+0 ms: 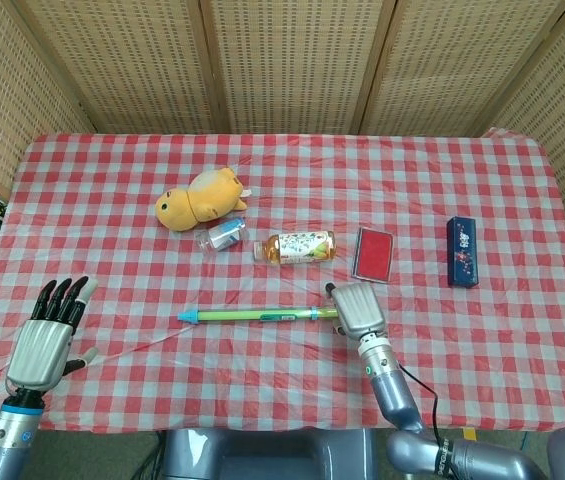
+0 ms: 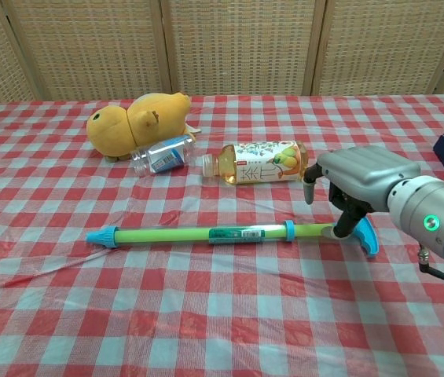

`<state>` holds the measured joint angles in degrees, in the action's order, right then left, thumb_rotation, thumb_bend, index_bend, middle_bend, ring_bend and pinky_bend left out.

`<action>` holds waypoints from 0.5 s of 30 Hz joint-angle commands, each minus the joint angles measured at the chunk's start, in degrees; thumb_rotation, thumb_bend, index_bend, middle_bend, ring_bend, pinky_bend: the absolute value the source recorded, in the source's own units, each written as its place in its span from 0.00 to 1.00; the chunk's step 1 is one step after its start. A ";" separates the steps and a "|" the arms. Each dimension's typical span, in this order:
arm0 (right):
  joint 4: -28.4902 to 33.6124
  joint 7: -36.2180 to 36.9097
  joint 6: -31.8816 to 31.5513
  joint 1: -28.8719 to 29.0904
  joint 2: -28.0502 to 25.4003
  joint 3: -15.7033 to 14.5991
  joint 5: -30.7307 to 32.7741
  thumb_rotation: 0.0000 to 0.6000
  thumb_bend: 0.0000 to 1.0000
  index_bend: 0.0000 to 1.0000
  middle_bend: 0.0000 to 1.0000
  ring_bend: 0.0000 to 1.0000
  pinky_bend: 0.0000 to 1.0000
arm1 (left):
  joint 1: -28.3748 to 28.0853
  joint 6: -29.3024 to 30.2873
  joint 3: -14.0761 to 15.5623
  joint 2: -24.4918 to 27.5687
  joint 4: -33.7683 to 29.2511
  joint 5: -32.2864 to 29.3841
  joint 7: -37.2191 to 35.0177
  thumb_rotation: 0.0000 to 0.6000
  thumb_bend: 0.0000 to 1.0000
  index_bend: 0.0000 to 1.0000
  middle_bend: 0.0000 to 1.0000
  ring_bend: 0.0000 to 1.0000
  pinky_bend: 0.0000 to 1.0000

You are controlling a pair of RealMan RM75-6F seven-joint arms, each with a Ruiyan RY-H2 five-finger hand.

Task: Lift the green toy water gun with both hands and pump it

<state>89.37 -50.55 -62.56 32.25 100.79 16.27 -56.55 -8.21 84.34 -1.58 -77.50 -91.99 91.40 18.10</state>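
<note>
The green toy water gun (image 1: 252, 315) lies flat across the front middle of the checked tablecloth, its blue nozzle to the left. In the chest view the water gun (image 2: 206, 234) ends in a blue T-handle (image 2: 368, 236) at the right. My right hand (image 1: 358, 309) is over that handle end. The chest view shows the right hand (image 2: 363, 177) with the thumb reaching down to the rod beside the handle, while the fingers stick out apart; no closed grip shows. My left hand (image 1: 45, 340) hovers at the front left, fingers spread and holding nothing, well left of the nozzle.
Behind the gun lie a yellow plush toy (image 1: 200, 197), a small clear bottle (image 1: 224, 234), a tea bottle (image 1: 297, 246) and a red case (image 1: 373, 253). A dark blue box (image 1: 463, 251) sits at the right. The table's front edge is just below my left hand.
</note>
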 commanded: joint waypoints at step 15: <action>-3.91 0.45 -1.51 2.20 0.05 -2.17 6.16 1.00 0.45 0.47 1.00 1.00 0.84 | -0.27 0.18 0.50 -0.24 0.25 0.41 -0.12 1.00 0.15 0.04 0.00 0.00 0.00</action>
<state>85.90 -50.40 -64.20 34.32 100.85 14.23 -50.87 -8.45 84.52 -1.15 -77.70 -91.76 91.73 18.00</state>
